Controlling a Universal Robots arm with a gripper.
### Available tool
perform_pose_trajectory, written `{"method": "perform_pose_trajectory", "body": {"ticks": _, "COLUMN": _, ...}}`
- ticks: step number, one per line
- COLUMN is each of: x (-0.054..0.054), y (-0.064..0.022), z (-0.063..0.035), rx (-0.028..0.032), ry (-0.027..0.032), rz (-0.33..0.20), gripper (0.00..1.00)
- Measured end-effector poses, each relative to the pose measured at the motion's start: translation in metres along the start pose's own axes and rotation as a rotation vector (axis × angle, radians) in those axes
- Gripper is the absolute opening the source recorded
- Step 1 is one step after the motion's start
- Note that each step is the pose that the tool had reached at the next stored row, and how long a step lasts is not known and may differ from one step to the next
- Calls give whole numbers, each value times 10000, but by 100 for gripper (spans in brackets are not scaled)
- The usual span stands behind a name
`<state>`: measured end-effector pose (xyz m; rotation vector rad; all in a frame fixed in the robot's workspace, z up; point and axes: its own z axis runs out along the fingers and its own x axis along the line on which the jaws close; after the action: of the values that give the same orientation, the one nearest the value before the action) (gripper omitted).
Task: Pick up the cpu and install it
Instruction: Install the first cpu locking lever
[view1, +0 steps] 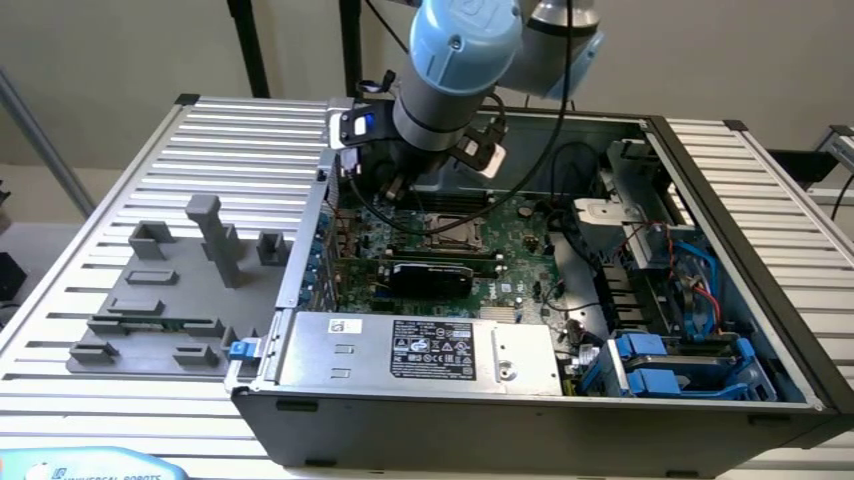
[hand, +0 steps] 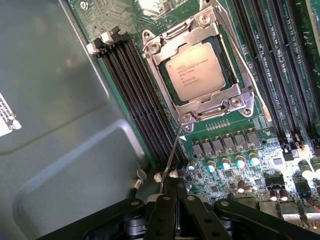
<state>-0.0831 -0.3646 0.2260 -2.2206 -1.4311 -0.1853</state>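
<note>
One arm (view1: 454, 60), one pincer (hand: 170, 189), reaching down into one open grey computer case (view1: 534, 420) on the slatted table (view1: 254, 140). The pincer is clenched, fingers (hand: 161, 212) pressed together, low over the motherboard (hand: 260, 125) at the corner of the case nearest the exterior view's left.

One cpu (hand: 195, 71) - silvery square top, printed text on it - sits flat in the one socket, with the metal socket frame (hand: 220, 102) lying over its edges. One thin metal lever (hand: 172, 155) runs from the frame's corner to the pincer tips; can't tell whether it is pinched or only touching.

Two banks of long black memory slots, one bank (hand: 135, 95) on one side of the socket, one (hand: 265, 65) on the other. One silver power supply (view1: 427, 350) with a label at the case's near edge, two blue drive caddies (view1: 641, 350) beside it. One grey fixture tray (view1: 134, 330) lies on the table, outside the case at the exterior view's left.
</note>
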Motion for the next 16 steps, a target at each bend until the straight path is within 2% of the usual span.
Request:
{"method": "perform_pose_trajectory", "body": {"ticks": 7, "x": -36, "y": 30, "z": -23, "rx": -167, "ry": 76, "rz": -82, "gripper": 11}}
{"method": "perform_pose_trajectory", "body": {"ticks": 9, "x": -48, "y": 28, "z": -27, "rx": -165, "ry": 95, "rz": -88, "gripper": 11}}
{"method": "perform_pose_trajectory", "body": {"ticks": 11, "x": -70, "y": -11, "z": -22, "rx": -147, "ry": 131, "rz": -95, "gripper": 11}}
{"method": "perform_pose_trajectory", "body": {"ticks": 13, "x": -90, "y": -52, "z": -15, "rx": -109, "ry": 207, "rz": -108, "gripper": 11}}
{"method": "perform_pose_trajectory", "body": {"ticks": 14, "x": -90, "y": -59, "z": -13, "rx": -77, "ry": 269, "rz": -119, "gripper": 11}}
{"method": "perform_pose_trajectory", "body": {"ticks": 15, "x": -90, "y": -60, "z": -12, "rx": -23, "ry": 378, "rz": -138, "gripper": 11}}
{"method": "perform_pose_trajectory", "body": {"ticks": 16, "x": -89, "y": -61, "z": -11, "rx": 36, "ry": 518, "rz": -162, "gripper": 11}}
